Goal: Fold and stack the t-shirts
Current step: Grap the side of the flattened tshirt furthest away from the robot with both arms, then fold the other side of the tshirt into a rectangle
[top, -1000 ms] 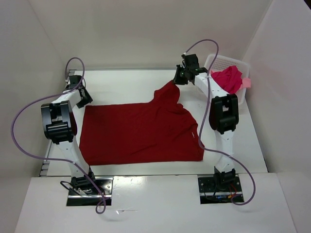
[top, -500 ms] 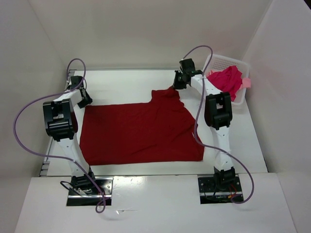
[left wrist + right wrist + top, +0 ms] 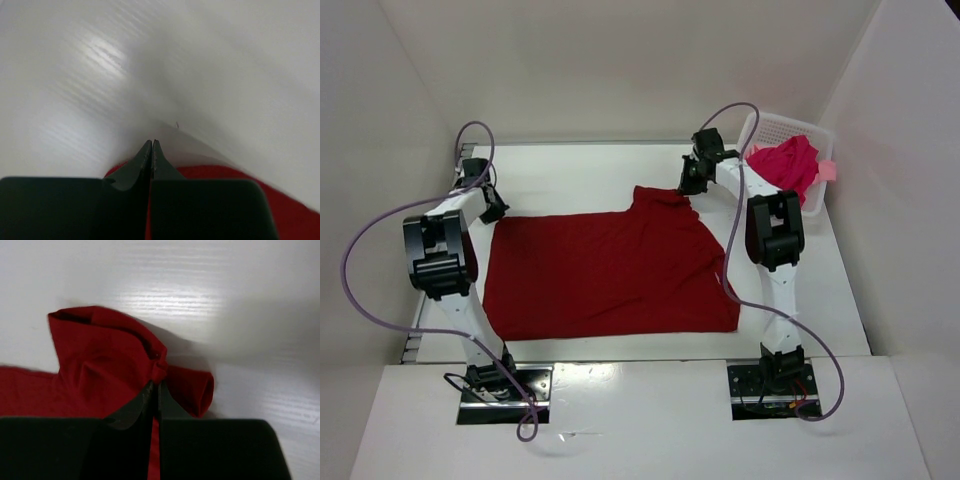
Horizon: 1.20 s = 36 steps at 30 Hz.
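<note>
A dark red t-shirt (image 3: 610, 270) lies spread flat across the table. My left gripper (image 3: 492, 207) is at its far left corner. In the left wrist view that gripper (image 3: 151, 144) is shut, with a strip of the dark red t-shirt (image 3: 225, 175) running between its fingers. My right gripper (image 3: 688, 186) is at the far right corner, shut on a bunched fold of the dark red t-shirt (image 3: 100, 355), which puckers at the right gripper (image 3: 155, 382). A crimson-pink t-shirt (image 3: 788, 162) lies heaped in the basket, with a bit of salmon pink t-shirt (image 3: 828, 170) beside it.
The white perforated basket (image 3: 772, 127) stands at the far right corner against the wall. White walls close in the table (image 3: 580, 175) on the left, back and right. Purple cables loop off both arms.
My left gripper has closed at the shirt's far left corner. My right gripper has come down and nearer with the far right corner, so the cloth lies flatter.
</note>
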Tool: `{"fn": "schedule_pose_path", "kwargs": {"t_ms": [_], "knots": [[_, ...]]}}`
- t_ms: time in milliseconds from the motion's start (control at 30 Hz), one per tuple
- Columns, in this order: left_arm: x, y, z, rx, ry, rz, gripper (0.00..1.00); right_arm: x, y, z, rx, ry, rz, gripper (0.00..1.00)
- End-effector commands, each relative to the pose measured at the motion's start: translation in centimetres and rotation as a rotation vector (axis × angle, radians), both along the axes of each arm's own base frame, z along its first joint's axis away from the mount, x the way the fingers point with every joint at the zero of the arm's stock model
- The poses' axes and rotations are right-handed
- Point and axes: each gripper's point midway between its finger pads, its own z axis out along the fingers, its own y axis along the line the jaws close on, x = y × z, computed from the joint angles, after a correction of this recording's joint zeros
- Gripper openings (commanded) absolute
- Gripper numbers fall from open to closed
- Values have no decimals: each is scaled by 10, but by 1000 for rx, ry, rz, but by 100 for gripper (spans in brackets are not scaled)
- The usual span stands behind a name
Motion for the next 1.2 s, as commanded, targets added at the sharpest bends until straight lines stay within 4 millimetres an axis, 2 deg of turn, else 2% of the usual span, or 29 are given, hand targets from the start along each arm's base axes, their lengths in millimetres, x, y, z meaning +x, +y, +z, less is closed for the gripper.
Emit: {"fn": "schedule_pose_path", "kwargs": {"t_ms": [0,33,100,133,167,200,233,267,333,367,433,500,533,600,633,667,700,733,767,800,833,867,933,967,1067,1167], "knots": [[-4,-1,64,18,-143,0,0,0,-1,72,48,-152,6,8],[-9,-4,56,7,-126,-6,0,-4,-2,74,48,-151,6,8],[-24,-8,62,8,-132,-6,0,-16,-4,71,45,-136,6,8],[-27,-10,73,7,-161,-13,0,-20,-5,86,57,-162,-1,8],[-31,-11,73,7,-162,-13,0,-29,-7,81,52,-143,-1,8],[-39,-15,69,-4,-152,-20,0,-32,-8,85,55,-155,-1,8],[-46,-12,77,0,-163,-10,0,-38,-9,103,62,-184,-1,8],[-49,-14,79,-7,-170,-17,0,-49,-11,97,64,-160,-9,8],[-63,-18,86,-6,-171,-17,0,-59,-15,104,60,-175,-15,8],[-66,-15,90,-3,-182,-8,0,-72,-18,112,68,-179,-21,8],[-77,-13,100,7,-184,-8,0,-85,-27,116,45,-190,-44,8],[-84,-17,101,3,-173,-21,0,-106,-32,124,56,-196,-68,8],[-89,-18,102,2,-170,-21,0,-122,-38,124,51,-186,-83,8],[-96,-19,98,1,-146,-27,0,-139,-42,123,61,-165,-114,8],[-101,-21,92,-4,-125,-27,0,-157,-46,108,55,-111,-126,8],[-101,-21,96,-1,-136,-27,0,-168,-48,118,71,-127,-137,8],[-108,-22,92,0,-118,-34,0,-175,-53,118,89,-113,-172,8],[-110,-23,88,-3,-109,-34,0,-189,-58,105,96,-69,-193,8],[-115,-24,82,-9,-88,-33,0,-198,-59,114,131,-85,-200,8],[-115,-24,79,-12,-78,-33,0,-202,-66,112,157,-71,-239,8],[-117,-24,78,-14,-69,-33,0,-213,-71,102,161,-35,-260,8],[-120,-22,69,-20,-47,-23,0,-220,-73,100,181,-16,-268,8],[-120,-22,66,-23,-38,-23,0,-232,-79,98,221,5,-306,8],[-123,-22,62,-21,-25,-30,0,-239,-78,104,238,-3,-308,8],[-126,-21,61,-16,-15,-25,0,-255,-82,98,256,35,-353,8],[-132,-17,59,5,15,-4,0,-275,-75,97,337,80,-388,8]]}}
